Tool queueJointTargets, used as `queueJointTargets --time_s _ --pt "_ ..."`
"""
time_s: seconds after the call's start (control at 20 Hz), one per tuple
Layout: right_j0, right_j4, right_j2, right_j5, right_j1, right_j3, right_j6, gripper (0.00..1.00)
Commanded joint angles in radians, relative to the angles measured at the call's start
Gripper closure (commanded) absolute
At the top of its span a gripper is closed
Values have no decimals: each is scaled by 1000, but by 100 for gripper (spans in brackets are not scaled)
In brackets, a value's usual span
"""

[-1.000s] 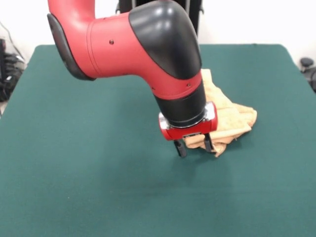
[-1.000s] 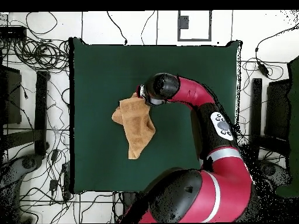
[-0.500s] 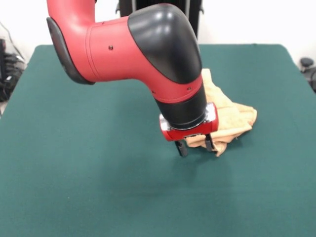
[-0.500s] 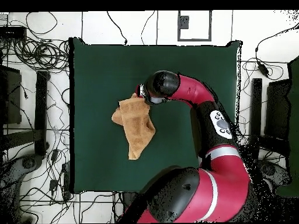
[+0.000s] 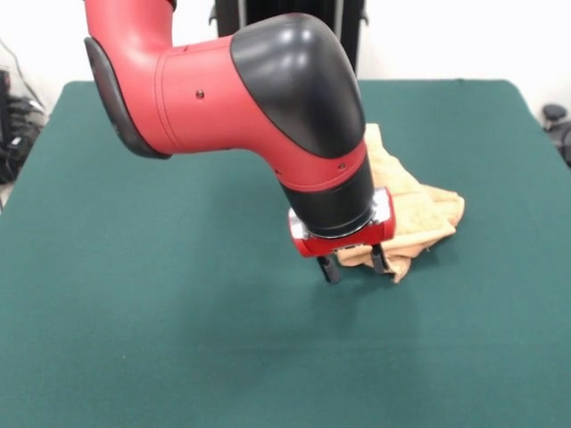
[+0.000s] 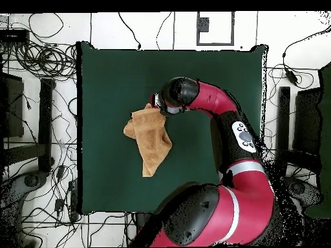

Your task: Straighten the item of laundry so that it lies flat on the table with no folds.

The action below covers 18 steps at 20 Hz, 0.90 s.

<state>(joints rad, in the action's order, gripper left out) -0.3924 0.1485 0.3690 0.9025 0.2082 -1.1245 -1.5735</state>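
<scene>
the tan-orange terry towel (image 5: 412,211) lies bunched and folded on the green table (image 5: 161,339), toward the right side in the front view. the gripper (image 5: 355,264) hangs low at the towel's near corner, its two black fingers (image 5: 329,268) spread apart, one beside the cloth edge, one against it, nothing clamped. overhead, the towel (image 6: 152,137) tapers toward the robot's base.
</scene>
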Motion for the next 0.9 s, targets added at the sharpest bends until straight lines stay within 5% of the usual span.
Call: queueJointTargets --time_s 0.05,0.9 --pt "42 -35 87 148 -28 -20 36 0" --pt "41 -69 84 247 -38 -4 25 0"
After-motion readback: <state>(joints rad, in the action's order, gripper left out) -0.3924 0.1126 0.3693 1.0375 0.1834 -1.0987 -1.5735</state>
